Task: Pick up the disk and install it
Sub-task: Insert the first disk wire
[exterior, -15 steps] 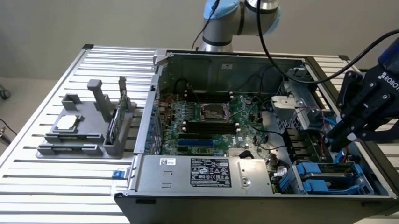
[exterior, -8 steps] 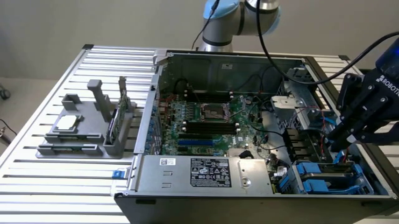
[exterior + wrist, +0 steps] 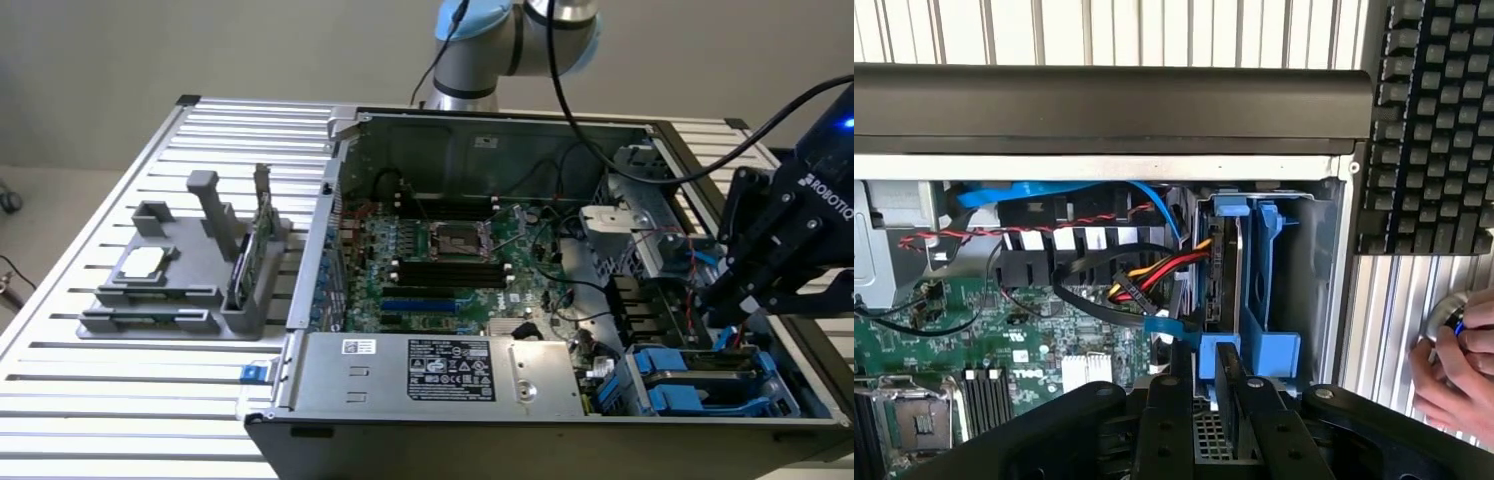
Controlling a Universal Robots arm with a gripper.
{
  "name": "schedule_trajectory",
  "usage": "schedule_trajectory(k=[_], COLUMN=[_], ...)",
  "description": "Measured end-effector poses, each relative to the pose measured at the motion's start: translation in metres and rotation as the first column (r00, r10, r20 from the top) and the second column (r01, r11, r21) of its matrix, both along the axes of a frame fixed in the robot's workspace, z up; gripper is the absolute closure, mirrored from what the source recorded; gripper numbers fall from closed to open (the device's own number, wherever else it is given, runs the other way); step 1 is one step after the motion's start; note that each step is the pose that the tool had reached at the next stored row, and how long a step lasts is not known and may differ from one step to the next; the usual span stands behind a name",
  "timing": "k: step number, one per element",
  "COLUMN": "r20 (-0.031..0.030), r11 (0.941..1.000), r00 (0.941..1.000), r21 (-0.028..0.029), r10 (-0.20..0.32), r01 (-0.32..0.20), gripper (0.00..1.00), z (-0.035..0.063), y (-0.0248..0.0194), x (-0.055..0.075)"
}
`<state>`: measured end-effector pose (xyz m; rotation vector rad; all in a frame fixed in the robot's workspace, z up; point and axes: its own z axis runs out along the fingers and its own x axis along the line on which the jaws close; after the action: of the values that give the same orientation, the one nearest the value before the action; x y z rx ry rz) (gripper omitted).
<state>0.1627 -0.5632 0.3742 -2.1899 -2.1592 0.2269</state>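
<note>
Disk: dark slab seen edge-on, upright between blue rails, seated in the blue drive cage at the case's corner. Gripper: two black fingers slightly parted, gripping nothing, just beside the cage. One hand on the table.

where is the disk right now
The disk stands on edge in the blue drive bay at the case's corner, beside the red and yellow cables; in the exterior view that bay is at lower right, just below the gripper.
</note>
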Motion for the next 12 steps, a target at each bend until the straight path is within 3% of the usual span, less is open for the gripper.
schedule_trajectory(k=[6, 12], r20=[0.0028, 0.004], r11=[1.0, 1.0], r00=[1.0, 1.0], r21=[0.0, -0.0001], r10=[0.0, 0.0], r01=[0.0, 0.0], gripper=[0.75, 0.75], z=[-0.0018, 0.0041], y=[0.0011, 0.0028], x=[-0.002, -0.0025])
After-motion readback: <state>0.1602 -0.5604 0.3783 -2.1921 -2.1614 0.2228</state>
